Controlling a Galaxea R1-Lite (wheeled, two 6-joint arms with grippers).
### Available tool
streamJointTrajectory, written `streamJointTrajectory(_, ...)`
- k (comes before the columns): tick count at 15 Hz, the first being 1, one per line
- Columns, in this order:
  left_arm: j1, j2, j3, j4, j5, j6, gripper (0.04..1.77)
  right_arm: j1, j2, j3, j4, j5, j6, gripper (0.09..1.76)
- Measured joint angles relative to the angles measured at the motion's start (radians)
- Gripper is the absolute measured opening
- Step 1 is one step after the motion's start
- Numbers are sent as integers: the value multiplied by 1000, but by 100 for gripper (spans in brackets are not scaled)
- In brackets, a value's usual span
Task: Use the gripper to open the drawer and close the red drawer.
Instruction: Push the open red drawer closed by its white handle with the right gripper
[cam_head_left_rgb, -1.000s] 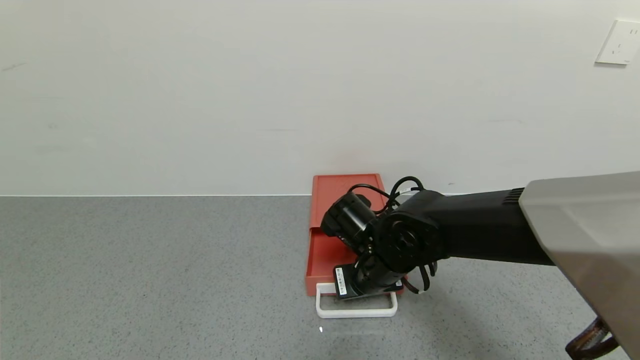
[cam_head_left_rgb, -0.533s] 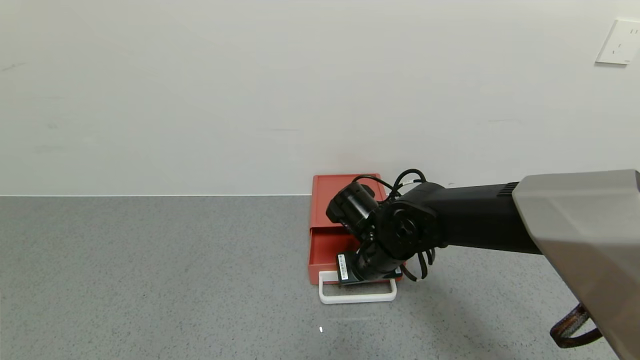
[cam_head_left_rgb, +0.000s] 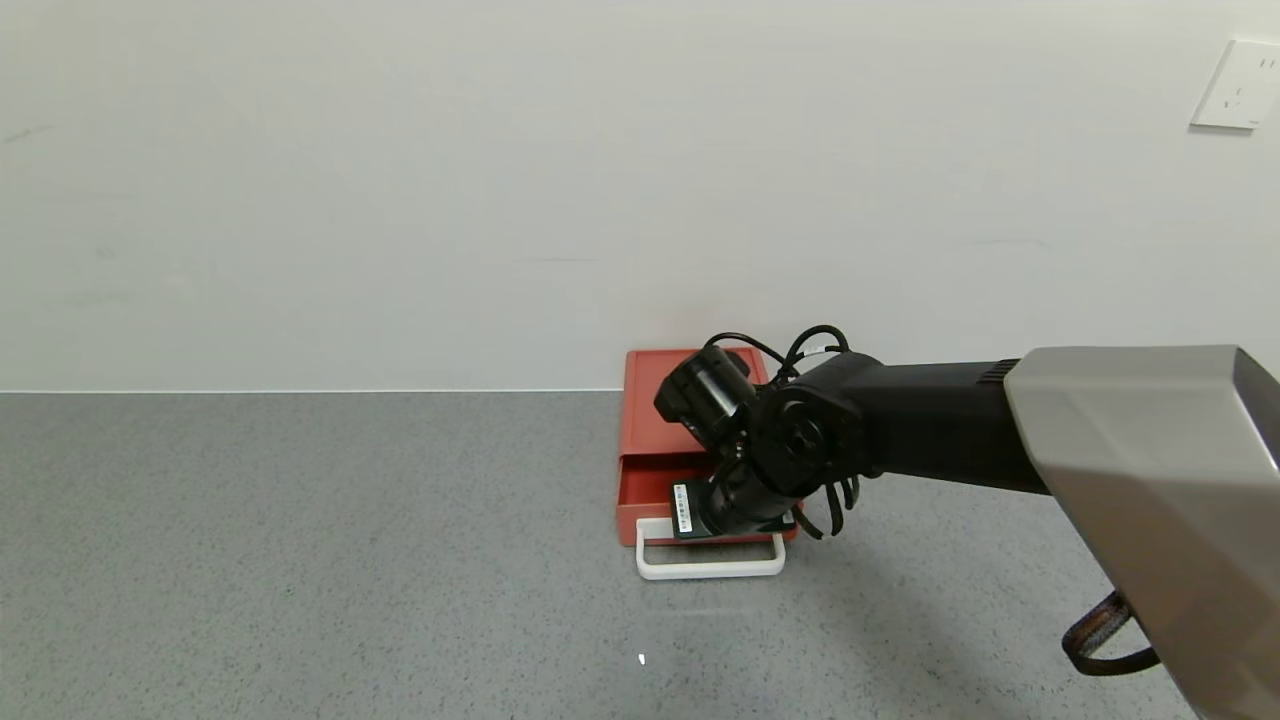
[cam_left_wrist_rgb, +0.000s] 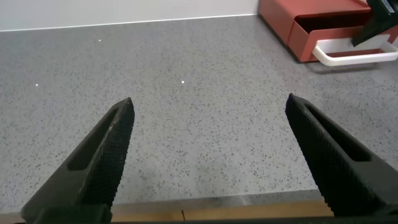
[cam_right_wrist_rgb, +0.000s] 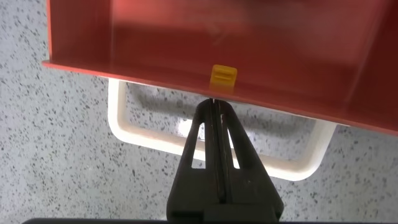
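Observation:
The red drawer (cam_head_left_rgb: 660, 400) stands against the back wall, its tray (cam_head_left_rgb: 648, 492) pulled out a short way, with the white loop handle (cam_head_left_rgb: 700, 570) in front. My right gripper (cam_head_left_rgb: 725, 518) points down at the tray's front. In the right wrist view the gripper (cam_right_wrist_rgb: 213, 102) is shut and empty, its tips over the handle (cam_right_wrist_rgb: 143, 134) loop and touching the tray's front wall (cam_right_wrist_rgb: 124, 68) just below a small yellow tab (cam_right_wrist_rgb: 224, 76). My left gripper (cam_left_wrist_rgb: 208, 106) is open and empty, well above the table, far from the drawer (cam_left_wrist_rgb: 298, 18).
Grey speckled table (cam_head_left_rgb: 300, 550) with a white wall behind and a wall socket (cam_head_left_rgb: 1240, 85) at the upper right. The table's wooden front edge (cam_left_wrist_rgb: 217, 208) shows in the left wrist view.
The tray has slid back into the red box, so the white handle is nearer the wall. My right gripper has moved the same way with it, staying shut.

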Motion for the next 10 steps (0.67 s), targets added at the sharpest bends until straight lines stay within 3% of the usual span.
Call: streamJointTrajectory(10, 0, 0, 0, 0, 0, 0, 175, -35, 43, -30, -122, 0, -48, 11)
